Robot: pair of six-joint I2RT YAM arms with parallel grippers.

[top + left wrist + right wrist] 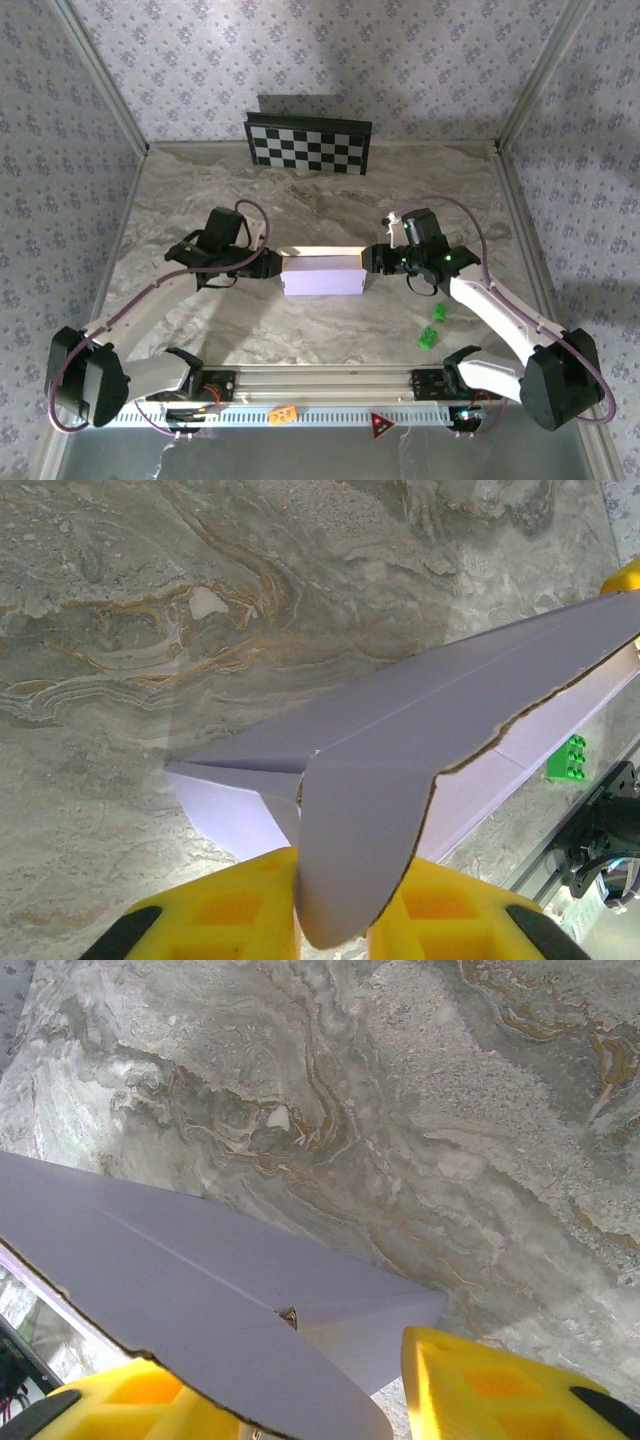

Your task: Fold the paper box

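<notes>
1. Seen from overhead, the paper box (322,276) lies at the centre of the marbled table (200,190). It is a low, part-folded shape.
2. Its long axis runs straight across the table, from 9 o'clock to 3 o'clock. The lavender long face is turned toward 6 o'clock, toward the arm bases. A narrow cream strip shows along its 12 o'clock edge.
3. The left gripper (272,265) meets the box at its 9 o'clock end and the right gripper (372,260) meets it at its 3 o'clock end.
4. In the left wrist view, a rounded lavender end flap of the paper box (450,710) drops between the yellow fingers (230,915). The fingers of the left gripper (335,925) stand a little apart around the flap and have not closed to pinch it.
5. In the right wrist view, the jaws of the right gripper (270,1410) stand partly apart around the other end flap of the paper box (200,1290). The flap lies over one yellow finger (130,1400). A thin gap seems to separate it from the other finger, so no firm hold shows.
6. A black-and-white checkerboard panel (309,145) stands at 12 o'clock against the back wall, well apart from the box.
7. Two small green bricks (432,328) lie on the table at about 4 o'clock from the box, near the right arm.
</notes>
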